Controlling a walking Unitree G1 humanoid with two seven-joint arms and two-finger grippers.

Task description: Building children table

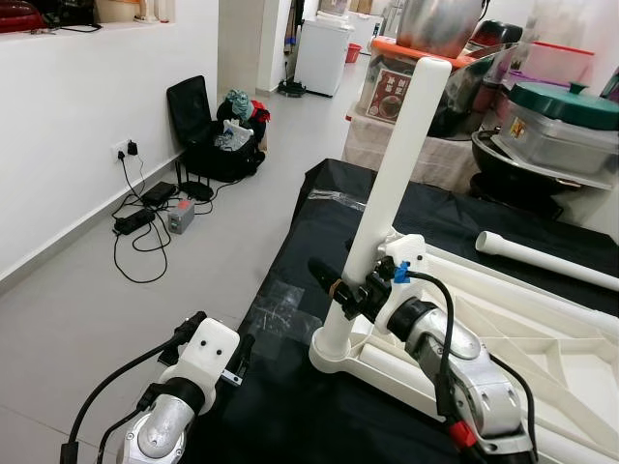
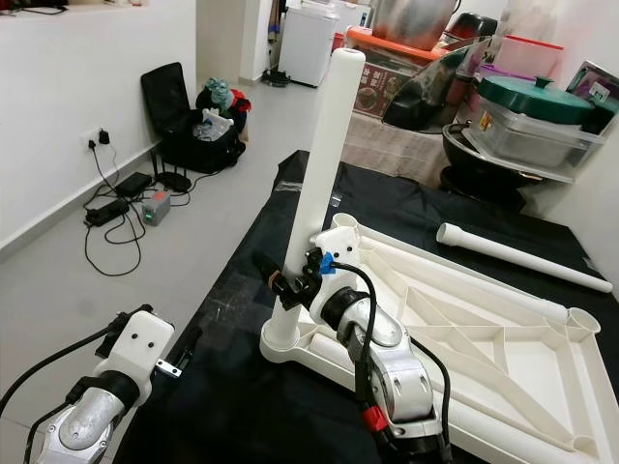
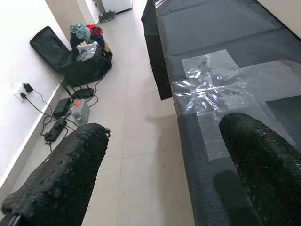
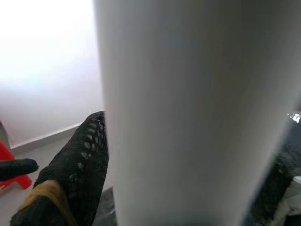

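Right gripper (image 2: 287, 280): its 2 black fingers (image 4: 70, 183) are pinched on the lower part of a white table leg (image 2: 319, 164), one finger on each side of the tube. The leg stands nearly upright, tilted slightly, with its foot seated in the near-left corner socket (image 2: 280, 340) of the white table top (image 2: 484, 358). The table top lies upside down, its ribbed underside facing up, on a black cloth (image 2: 242, 406) that covers the work surface. The silver right arm (image 2: 392, 382) reaches in from the near edge, crossing above the frame of the table top.

A 2nd white leg (image 2: 517, 256) lies flat on the cloth just beyond the far edge of the table top, apart from the gripper.

Left gripper (image 3: 164, 174): its 2 black fingers (image 3: 61, 179) are spread apart with nothing between them, held over the left edge of the cloth, where patches of clear tape (image 3: 211, 84) cross it. It is well apart from the table top.

Surroundings: a grey tiled floor (image 1: 116, 300) to the left; a white wall with a socket (image 1: 124, 148), cables and a power strip (image 1: 135, 220); an open black suitcase (image 1: 208, 135) holding clothes. Behind the work surface stand a green-lidded container (image 2: 542, 111) and a steel pot (image 2: 421, 19).
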